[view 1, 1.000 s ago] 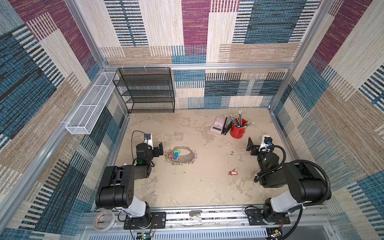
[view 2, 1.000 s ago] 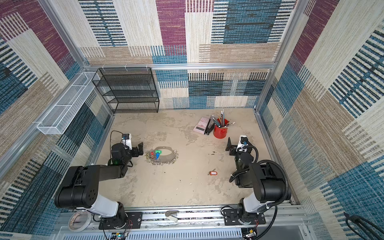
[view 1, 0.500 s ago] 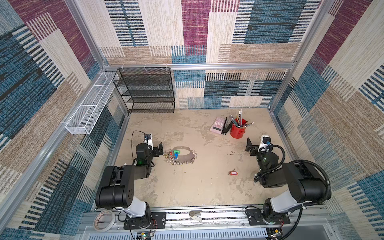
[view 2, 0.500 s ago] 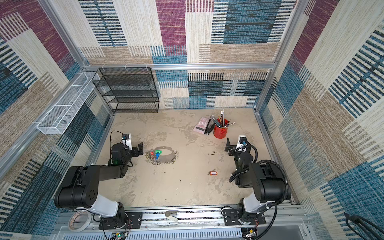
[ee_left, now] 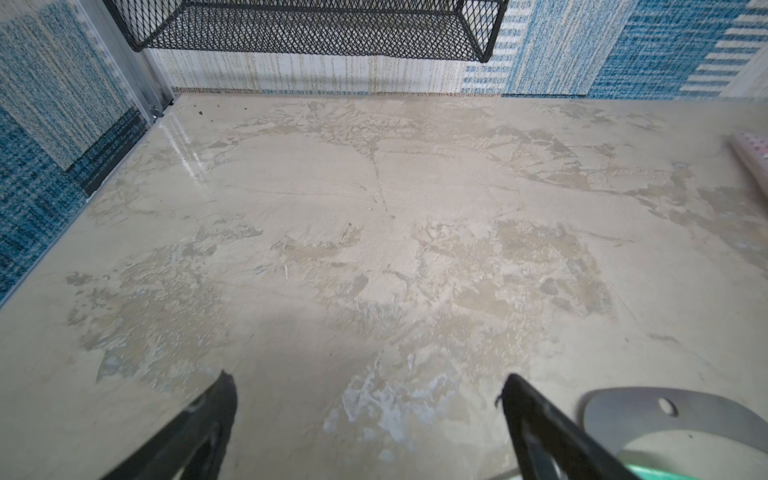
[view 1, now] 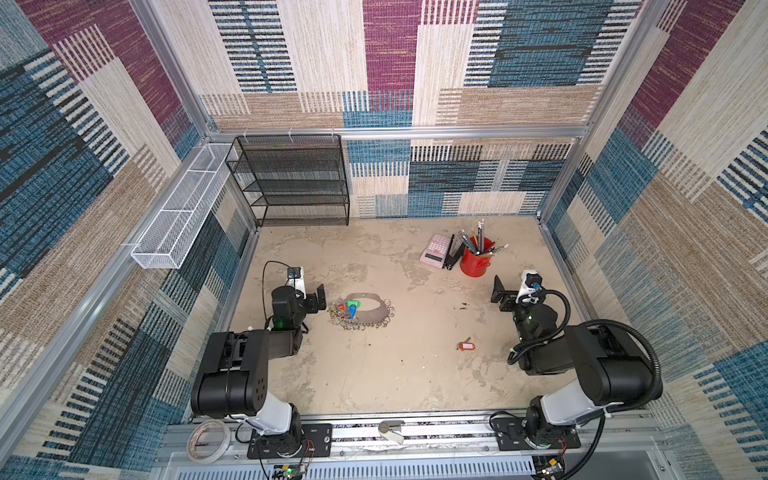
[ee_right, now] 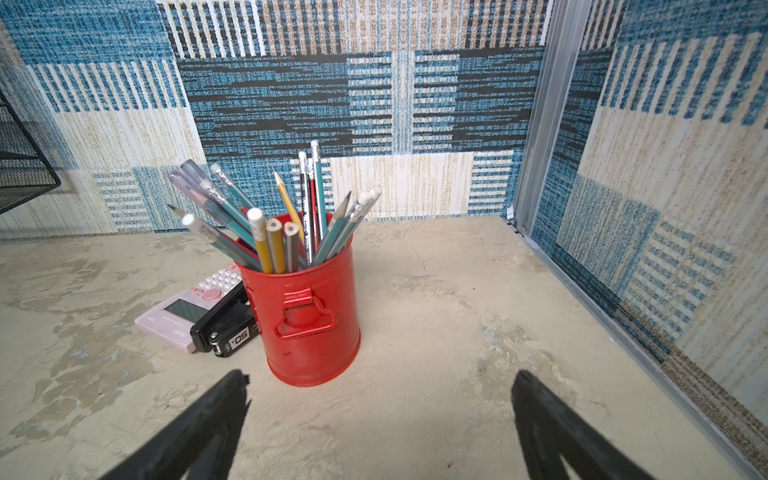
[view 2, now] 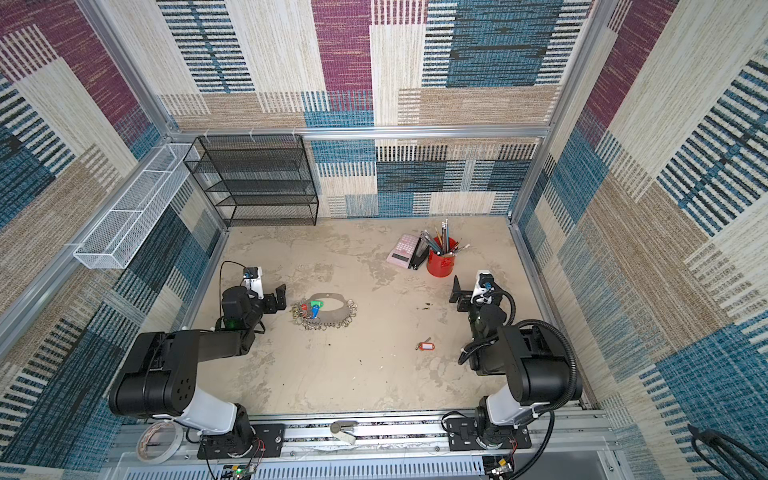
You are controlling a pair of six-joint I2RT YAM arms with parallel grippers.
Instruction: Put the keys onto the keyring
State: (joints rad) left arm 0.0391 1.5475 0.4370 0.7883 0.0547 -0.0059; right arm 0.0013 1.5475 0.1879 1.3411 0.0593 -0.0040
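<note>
The keyring [view 1: 368, 300] [view 2: 330, 299] is a grey band loop edged with small silver rings, lying left of the table's middle. Keys with green, blue and red tags [view 1: 350, 309] [view 2: 312, 309] bunch at its left end. Another key with a red tag [view 1: 466, 345] [view 2: 426, 345] lies alone on the right. My left gripper [view 1: 312, 297] [ee_left: 365, 390] stands open and empty just left of the keyring, whose band [ee_left: 648, 411] shows beside one finger. Far from both, my right gripper [view 1: 503, 296] [ee_right: 380, 382] is open and empty by the right wall.
A red pencil cup [view 1: 476, 262] [ee_right: 311, 316], a pink calculator [view 1: 434, 250] [ee_right: 183, 309] and a black stapler [ee_right: 226, 328] stand just beyond the right gripper. At the back left are a black mesh shelf [view 1: 291, 178] and a white wire basket [view 1: 178, 220]. A tape roll [view 1: 208, 440] lies on the front rail.
</note>
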